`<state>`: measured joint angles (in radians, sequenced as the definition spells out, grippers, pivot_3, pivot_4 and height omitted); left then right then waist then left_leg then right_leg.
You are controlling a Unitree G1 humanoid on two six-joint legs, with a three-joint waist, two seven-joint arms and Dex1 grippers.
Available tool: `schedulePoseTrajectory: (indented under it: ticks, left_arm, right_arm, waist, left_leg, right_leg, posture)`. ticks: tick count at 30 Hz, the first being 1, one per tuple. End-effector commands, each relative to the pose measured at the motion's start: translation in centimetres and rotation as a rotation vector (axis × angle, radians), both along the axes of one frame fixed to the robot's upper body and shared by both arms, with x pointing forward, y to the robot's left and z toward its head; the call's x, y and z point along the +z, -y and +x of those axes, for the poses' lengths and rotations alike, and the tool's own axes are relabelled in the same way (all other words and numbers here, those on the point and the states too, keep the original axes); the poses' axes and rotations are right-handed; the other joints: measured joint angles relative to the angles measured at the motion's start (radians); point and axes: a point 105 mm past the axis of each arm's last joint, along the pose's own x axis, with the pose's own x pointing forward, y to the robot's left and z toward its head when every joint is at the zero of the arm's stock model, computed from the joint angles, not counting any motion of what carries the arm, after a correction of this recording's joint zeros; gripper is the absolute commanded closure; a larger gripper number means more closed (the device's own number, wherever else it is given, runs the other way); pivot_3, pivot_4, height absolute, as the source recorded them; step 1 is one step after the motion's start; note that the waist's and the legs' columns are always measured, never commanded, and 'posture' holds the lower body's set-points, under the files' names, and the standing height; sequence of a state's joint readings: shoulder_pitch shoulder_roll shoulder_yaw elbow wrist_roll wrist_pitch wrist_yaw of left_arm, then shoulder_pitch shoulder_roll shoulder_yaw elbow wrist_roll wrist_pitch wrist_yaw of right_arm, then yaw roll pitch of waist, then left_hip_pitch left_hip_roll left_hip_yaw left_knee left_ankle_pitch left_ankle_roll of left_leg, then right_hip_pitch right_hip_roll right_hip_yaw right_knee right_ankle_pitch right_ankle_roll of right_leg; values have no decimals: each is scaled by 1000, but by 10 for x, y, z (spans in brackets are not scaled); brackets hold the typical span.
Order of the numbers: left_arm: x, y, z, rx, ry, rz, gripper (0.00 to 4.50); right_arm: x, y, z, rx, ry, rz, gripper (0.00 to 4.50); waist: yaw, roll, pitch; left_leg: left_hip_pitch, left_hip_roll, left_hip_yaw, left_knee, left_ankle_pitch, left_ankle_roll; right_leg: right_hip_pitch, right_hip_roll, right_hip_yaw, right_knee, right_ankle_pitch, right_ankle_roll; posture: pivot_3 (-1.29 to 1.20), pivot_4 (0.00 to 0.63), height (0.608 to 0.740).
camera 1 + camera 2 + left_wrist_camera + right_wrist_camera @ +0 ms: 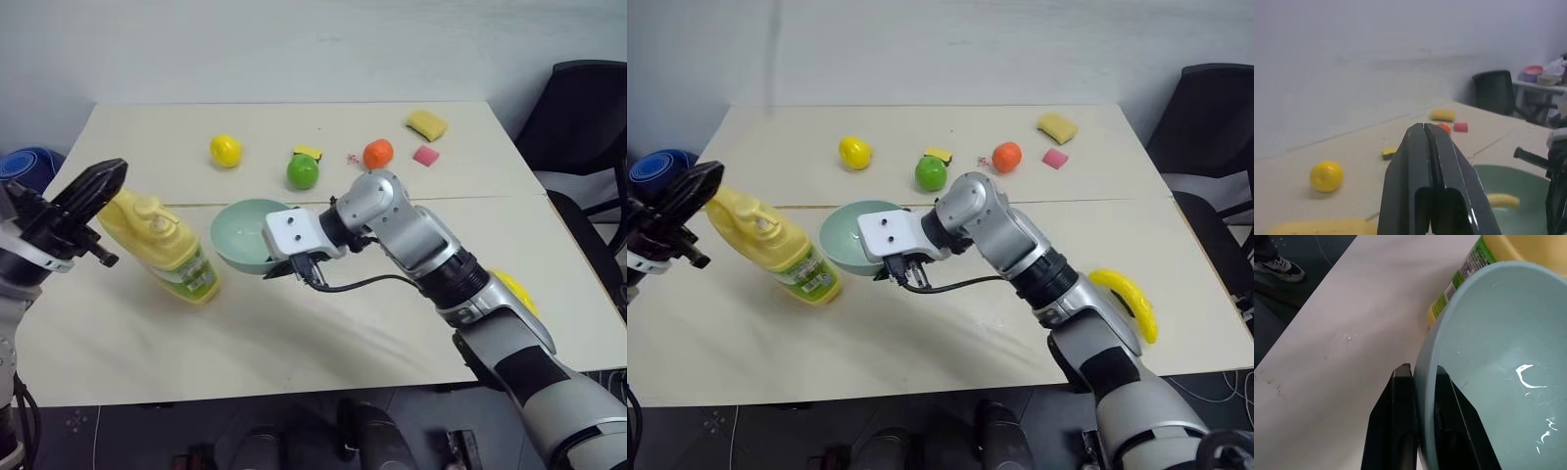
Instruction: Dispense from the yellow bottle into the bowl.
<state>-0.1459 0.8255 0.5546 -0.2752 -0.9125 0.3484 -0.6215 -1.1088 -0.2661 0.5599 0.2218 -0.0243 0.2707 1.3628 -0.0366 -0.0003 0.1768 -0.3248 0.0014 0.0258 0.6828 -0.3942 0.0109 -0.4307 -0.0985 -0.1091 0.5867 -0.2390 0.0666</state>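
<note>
Silver-grey jointed arm segments — black cuffs; white wrist block with two screws; black cable

The pale table [118, 352] bears the yellow bottle [171, 250], a banana [1127, 299] (right edge), scattered toy fruit.

Soft, even overhead light keeps the head views bright and sharp, with faint shadows under things on the table [294, 323], while the left wrist view is hazy and bluish, its background blurred, and small white glints mark the bowl [1508, 333].
</note>
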Motion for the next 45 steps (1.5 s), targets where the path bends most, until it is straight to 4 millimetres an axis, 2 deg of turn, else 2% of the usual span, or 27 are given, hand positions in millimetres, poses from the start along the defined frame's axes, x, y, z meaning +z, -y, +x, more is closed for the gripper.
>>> schedulePoseTrajectory:
  ticks: [1, 4, 12, 28, 36, 45]
  left_arm:
    - [5, 7, 3, -27, 8, 32, 4466]
    - [4, 11, 7, -40, -19, 37, 4466]
    - [-15, 18, 16, -26, -121, 111, 4466]
    - [-54, 18, 26, 36, -334, 165, 4466]
    - [-76, 14, 24, 66, -410, 159, 4466]
    - [-85, 14, 20, 78, -442, 117, 4466]
  right_arm:
    - [16, -13, -8, 59, 70, 7, 4500]
    - [18, -16, -9, 63, 79, 3, 4500]
    - [23, -19, -17, 75, 79, 13, 4500]
    - [38, -23, -23, 98, 98, 10, 4500]
    - [37, -25, -25, 100, 75, 16, 4500]
    - [36, -24, -26, 100, 50, 30, 4500]
  waist:
    - [0, 0, 0]
    - [2, 0, 0]
    - [3, 0, 0]
    - [5, 2, 0]
    - [5, 8, -2]
    - [4, 19, -9]
  left_leg:
    - [0, 0, 0, 0, 0, 0]
    - [0, 0, 0, 0, 1, -2]
    - [2, 1, 0, 0, 3, -5]
    - [4, 1, 0, 0, 3, -5]
    - [6, 1, 0, 0, 3, -5]
    - [7, 1, 0, -1, 3, -5]
  right_leg:
    - [0, 0, 0, 0, 0, 0]
    - [1, 0, 0, 0, 0, 0]
    - [1, 0, 0, 2, 0, 0]
    - [2, -1, 1, 3, 0, 0]
    - [3, -2, 1, 4, 0, 0]
    - [4, -2, 2, 4, 0, 0]
  posture:
    - [0, 150, 740]
    - [0, 150, 740]
    - [0, 150, 740]
    - [0, 150, 740]
    - [0, 150, 740]
    - [0, 150, 740]
